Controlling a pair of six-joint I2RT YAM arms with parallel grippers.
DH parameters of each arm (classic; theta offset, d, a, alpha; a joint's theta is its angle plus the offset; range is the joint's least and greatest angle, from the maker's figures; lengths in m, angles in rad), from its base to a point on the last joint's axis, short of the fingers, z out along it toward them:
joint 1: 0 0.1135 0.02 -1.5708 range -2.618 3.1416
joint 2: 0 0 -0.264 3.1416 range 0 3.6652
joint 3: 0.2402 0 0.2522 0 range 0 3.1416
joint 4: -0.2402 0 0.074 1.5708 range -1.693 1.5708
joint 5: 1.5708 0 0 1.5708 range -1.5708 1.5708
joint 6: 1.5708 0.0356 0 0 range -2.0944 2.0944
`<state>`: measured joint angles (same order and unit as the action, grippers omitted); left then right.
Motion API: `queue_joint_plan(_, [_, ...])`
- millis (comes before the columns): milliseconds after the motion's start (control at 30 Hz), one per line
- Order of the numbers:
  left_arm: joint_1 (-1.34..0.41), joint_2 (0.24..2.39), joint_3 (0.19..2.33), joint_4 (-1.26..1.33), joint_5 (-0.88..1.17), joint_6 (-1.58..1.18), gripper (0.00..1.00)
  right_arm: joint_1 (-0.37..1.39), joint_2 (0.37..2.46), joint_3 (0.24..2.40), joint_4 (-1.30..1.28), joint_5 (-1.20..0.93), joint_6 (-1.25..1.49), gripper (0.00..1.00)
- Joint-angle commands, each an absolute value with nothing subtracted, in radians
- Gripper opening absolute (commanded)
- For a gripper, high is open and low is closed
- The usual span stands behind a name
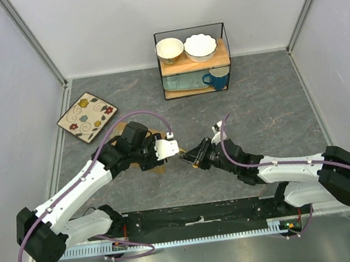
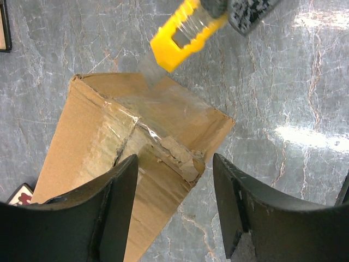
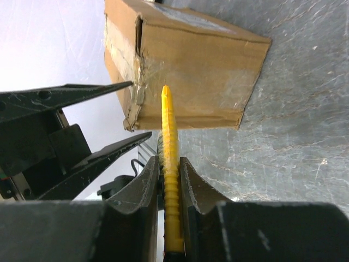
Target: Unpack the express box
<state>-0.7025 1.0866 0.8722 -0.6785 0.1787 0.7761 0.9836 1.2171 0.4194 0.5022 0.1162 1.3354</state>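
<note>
The express box (image 2: 131, 136), a brown carton with clear tape on its torn end seam, lies on the grey table. In the top view my left arm covers most of the box (image 1: 158, 168). My left gripper (image 2: 174, 202) hangs open above the box's near corner, one finger (image 2: 117, 202) over the cardboard and the other over bare table. My right gripper (image 3: 169, 164) is shut on a yellow utility knife (image 3: 168, 125). The knife (image 2: 182, 35) points at the box (image 3: 185, 71), its blade tip at the taped end. In the top view the right gripper (image 1: 202, 154) faces the left gripper (image 1: 166, 149).
A black wire shelf (image 1: 225, 47) at the back holds two white bowls (image 1: 169, 49) and a blue mug (image 1: 217, 79). A square floral plate (image 1: 87, 117) lies at the back left. Light walls close in the table on three sides.
</note>
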Motion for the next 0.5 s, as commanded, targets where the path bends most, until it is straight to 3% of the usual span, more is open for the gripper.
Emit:
queue_joint_plan(0, [-0.701,1.100,0.891,-0.710,0.196,0.764,0.63,1.008,1.239,0.456,0.601,0.098,1.341,0.00])
queue_joint_plan(467, [-0.701,1.092,0.877,-0.696,0.179,0.773,0.62,1.017,1.275,0.486,0.632,0.101,1.339,0.00])
